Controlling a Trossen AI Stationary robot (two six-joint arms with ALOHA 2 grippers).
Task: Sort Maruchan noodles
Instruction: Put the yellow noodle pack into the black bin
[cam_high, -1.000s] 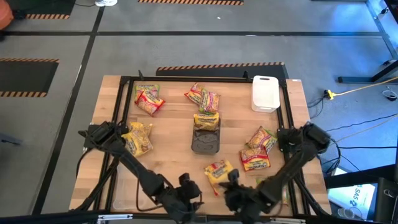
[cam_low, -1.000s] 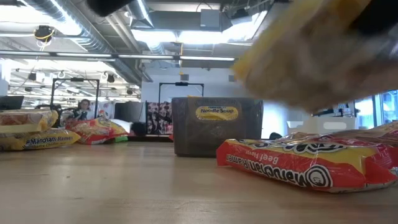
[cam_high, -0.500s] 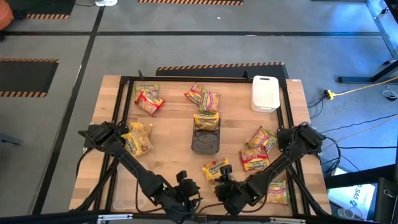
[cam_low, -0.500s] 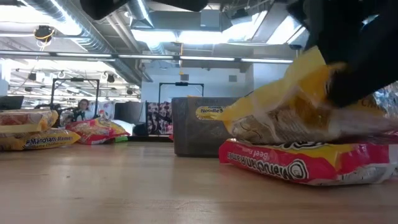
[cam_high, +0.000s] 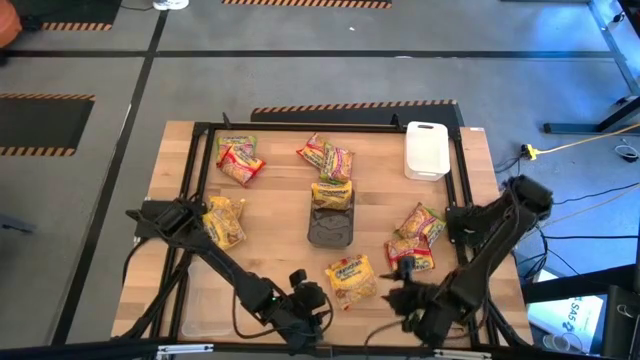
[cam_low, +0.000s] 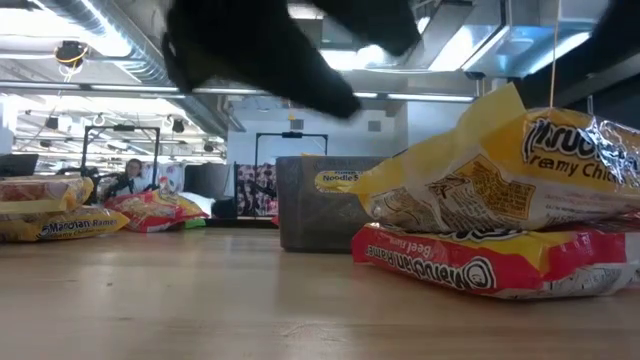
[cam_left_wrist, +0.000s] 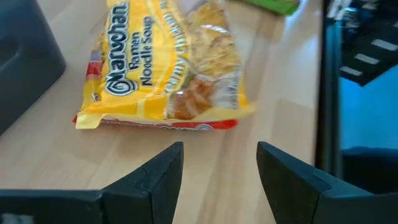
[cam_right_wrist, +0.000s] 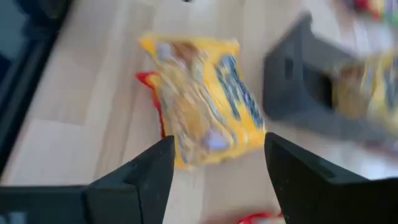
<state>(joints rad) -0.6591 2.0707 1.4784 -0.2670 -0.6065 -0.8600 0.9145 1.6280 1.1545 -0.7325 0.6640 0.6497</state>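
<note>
A yellow Maruchan packet (cam_high: 351, 279) lies on top of a red packet (cam_low: 480, 265) near the table's near edge. It rests nearly flat over the red one. My left gripper (cam_high: 316, 297) is open, just left of this pair, and faces the yellow packet (cam_left_wrist: 168, 62). My right gripper (cam_high: 399, 296) is open too, a short way to the right, with the yellow packet (cam_right_wrist: 202, 99) ahead of its fingers. Neither touches anything. Other packets lie in small groups at the far left (cam_high: 237, 158), far middle (cam_high: 327, 155), left (cam_high: 222, 220) and right (cam_high: 415, 240).
A dark tray (cam_high: 331, 228) stands mid-table with a yellow packet (cam_high: 332, 194) at its far end. A white tray (cam_high: 426, 150) sits at the far right corner. A black frame (cam_high: 300, 128) runs around the table. Bare wood lies between the left pile and the dark tray.
My right gripper brought the yellow packet down onto the red packet, let go of it and drew back toward the table's right. The packet was lifted clear and now lies on the red one. My left gripper edged slightly toward the pair.
</note>
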